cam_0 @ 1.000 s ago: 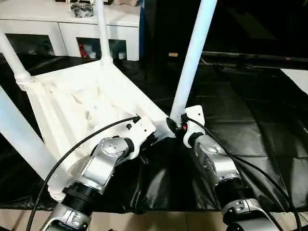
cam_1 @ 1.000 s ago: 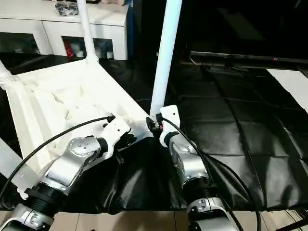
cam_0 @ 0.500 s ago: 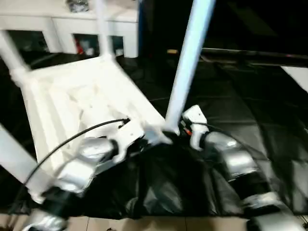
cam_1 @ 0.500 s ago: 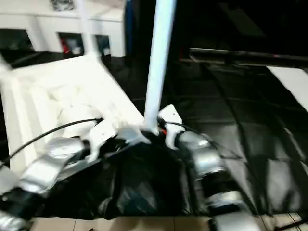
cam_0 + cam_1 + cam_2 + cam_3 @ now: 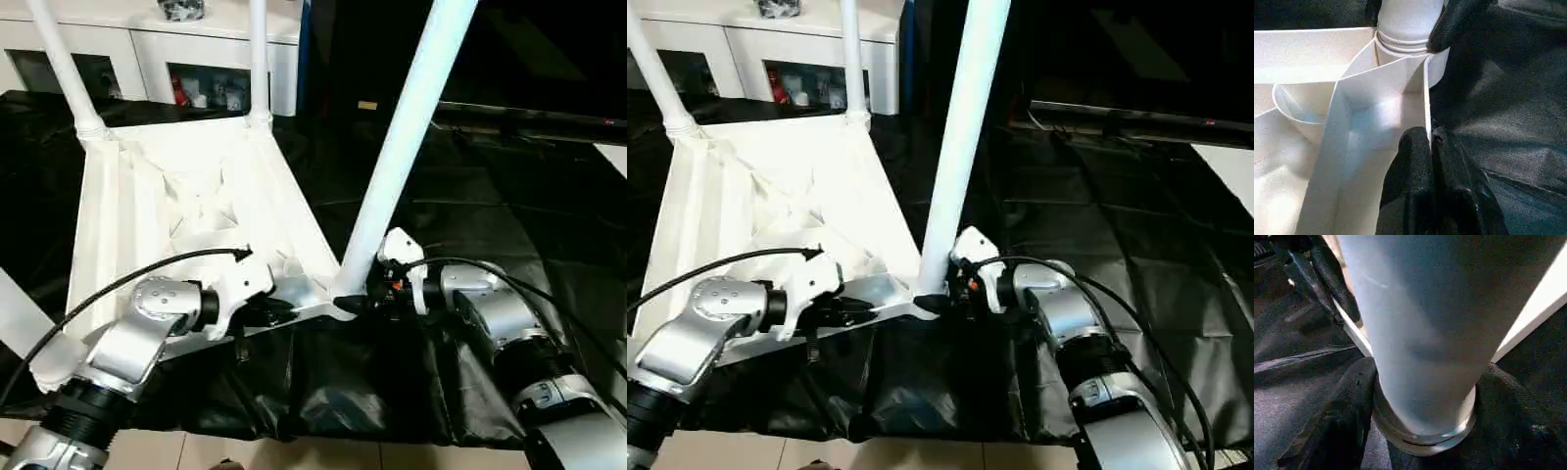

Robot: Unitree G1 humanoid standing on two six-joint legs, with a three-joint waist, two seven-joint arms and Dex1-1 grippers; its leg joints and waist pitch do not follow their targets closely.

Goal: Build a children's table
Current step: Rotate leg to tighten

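near corner: table leg (image 5: 407,147) standing, blocking | right side: black cover (image 5: 549,225) lying bare | far: cabinet (image 5: 147,49) closing off

– What are you seeing around the work?

– You're looking down on a big table under a creased black cover (image 5: 509,211), which is catching glare toward its right edge. Beyond its far edge a white cabinet (image 5: 147,44) with glass doors is standing, with small items inside.

– And below?

– Pale floor tiles (image 5: 294,455) are showing along the near edge.
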